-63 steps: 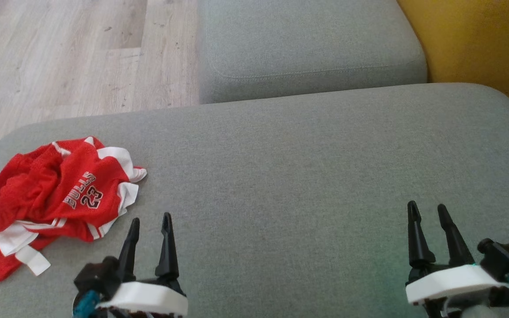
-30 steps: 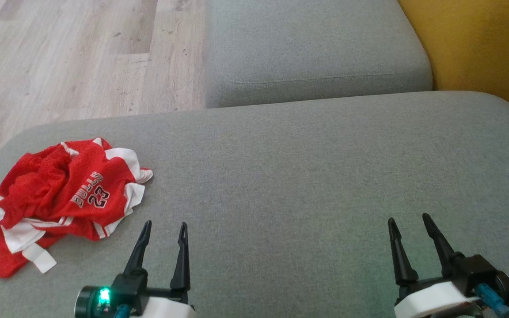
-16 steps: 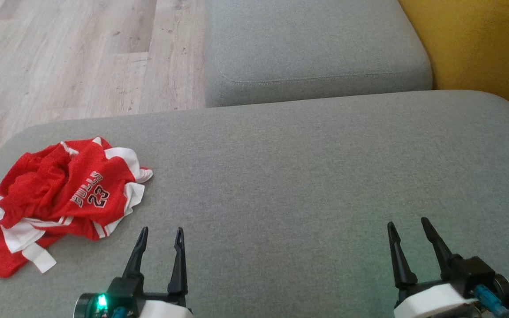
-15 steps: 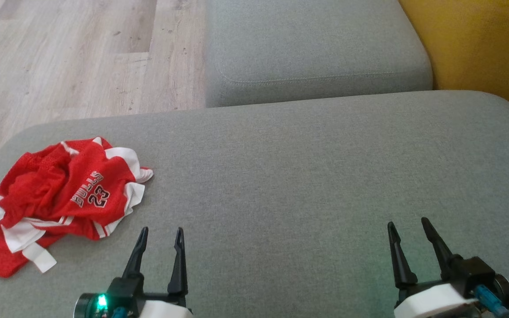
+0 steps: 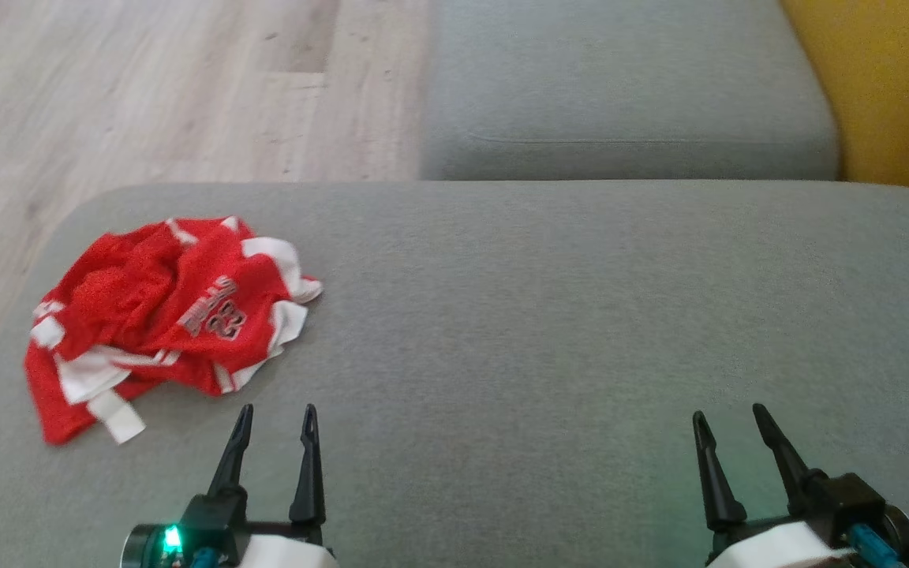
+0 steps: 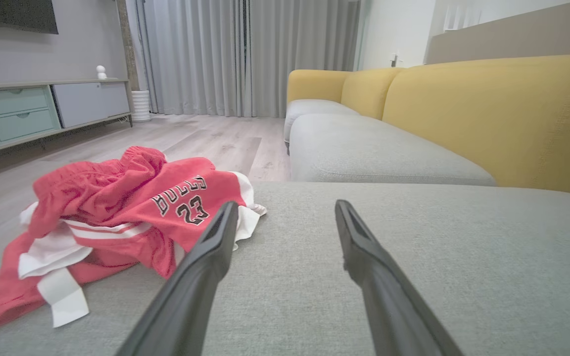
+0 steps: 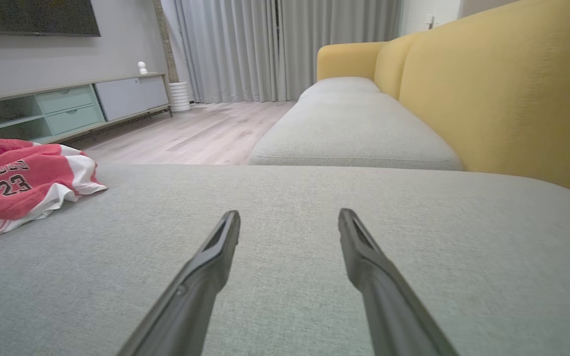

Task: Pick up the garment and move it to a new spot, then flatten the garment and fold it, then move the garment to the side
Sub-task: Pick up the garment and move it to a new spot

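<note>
- Presently, the garment (image 5: 170, 308), a red and white jersey printed with lettering and the number 23, is lying crumpled in a heap near the left end of the grey seat cushion (image 5: 581, 331), close to the edge that borders the wooden floor (image 5: 147, 95).
- Nothing is touching it, and no part of it is lying spread or folded.
- The left gripper (image 5: 277, 410) is waiting just beside the heap, on its near right side, with fingers standing apart and holding nothing.
- The right gripper (image 5: 728, 412) is hanging over bare cushion, well apart from the garment, with fingers likewise parted and empty.
- A second grey cushion (image 5: 620, 87) and a yellow backrest (image 5: 896, 79) are lying beyond.
- Judgement: the task is standing at its very start. The pick-up is not yet begun, and the move to a new spot, the flattening, the folding and the setting aside are all remaining.
- The left gripper is looking the better placed for the first grasp.
</note>
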### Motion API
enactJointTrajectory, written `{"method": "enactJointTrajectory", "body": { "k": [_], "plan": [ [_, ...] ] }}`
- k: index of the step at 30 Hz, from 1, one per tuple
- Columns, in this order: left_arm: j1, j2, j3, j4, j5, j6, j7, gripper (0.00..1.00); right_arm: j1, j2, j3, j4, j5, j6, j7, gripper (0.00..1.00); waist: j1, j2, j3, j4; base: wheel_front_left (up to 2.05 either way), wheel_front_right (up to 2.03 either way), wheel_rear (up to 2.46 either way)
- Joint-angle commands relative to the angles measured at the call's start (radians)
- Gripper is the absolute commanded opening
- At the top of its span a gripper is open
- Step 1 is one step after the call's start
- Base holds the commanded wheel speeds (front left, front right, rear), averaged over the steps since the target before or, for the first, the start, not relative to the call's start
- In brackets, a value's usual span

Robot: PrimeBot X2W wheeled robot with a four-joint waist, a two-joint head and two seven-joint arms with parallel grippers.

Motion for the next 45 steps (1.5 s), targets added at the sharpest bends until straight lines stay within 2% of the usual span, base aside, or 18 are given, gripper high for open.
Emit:
{"method": "enactJointTrajectory", "body": {
  "k": [1,9,18,23,30,35,39,42,44,45],
  "plan": [
    [-0.037,0.004,0.037,-0.035,0.012,-0.002,-0.01,1.0,-0.035,-0.01,0.025,-0.038,-0.001,-0.001,-0.012,1.0,0.0,0.0,0.009,0.047,0.0,0.0,0.0],
    [-0.036,0.004,0.062,-0.038,0.02,0.001,-0.01,1.0,-0.049,-0.01,0.041,-0.047,0.003,-0.001,-0.012,1.0,0.0,0.0,0.027,0.193,0.0,0.0,0.0],
    [-0.022,0.004,0.106,-0.055,0.022,0.008,-0.01,1.0,-0.048,-0.01,0.047,-0.044,0.006,-0.001,-0.012,1.0,0.0,0.0,0.038,0.319,0.0,0.0,0.0],
    [-0.014,0.004,0.125,-0.064,0.022,0.013,-0.01,1.0,-0.053,-0.01,0.044,-0.044,-0.003,-0.001,-0.012,1.0,0.0,0.0,0.049,0.346,0.0,0.0,0.0],
    [-0.042,0.009,0.145,-0.101,0.051,0.007,-0.01,1.0,-0.063,-0.01,0.04,-0.055,-0.035,-0.001,-0.012,1.0,0.0,0.0,0.092,0.331,0.0,0.0,0.0],
    [-0.197,0.05,0.172,-0.162,0.08,-0.023,-0.01,1.0,-0.074,-0.019,0.024,-0.082,-0.087,-0.001,-0.012,1.0,0.0,0.0,0.193,0.316,0.0,0.0,0.0],
    [-0.411,0.089,0.177,-0.163,0.096,-0.058,-0.01,1.0,-0.106,-0.087,0.028,-0.115,-0.107,-0.001,-0.012,1.0,0.0,0.0,0.301,0.308,0.0,0.0,0.0],
    [-0.586,0.109,0.16,-0.088,0.097,-0.098,0.005,1.0,-0.132,-0.151,0.035,-0.154,-0.107,-0.001,-0.012,1.0,0.0,0.0,0.37,0.302,0.0,0.0,0.0],
    [-0.702,0.103,0.151,-0.007,0.06,-0.133,0.072,1.0,-0.146,-0.191,0.035,-0.181,-0.104,-0.001,-0.012,1.0,0.0,0.0,0.406,0.298,0.0,0.0,0.0],
    [-0.816,0.115,0.127,0.077,0.047,-0.158,0.145,1.0,-0.159,-0.226,0.033,-0.209,-0.101,-0.001,-0.012,1.0,0.0,0.0,0.439,0.292,0.0,0.0,0.0]
  ]
}}
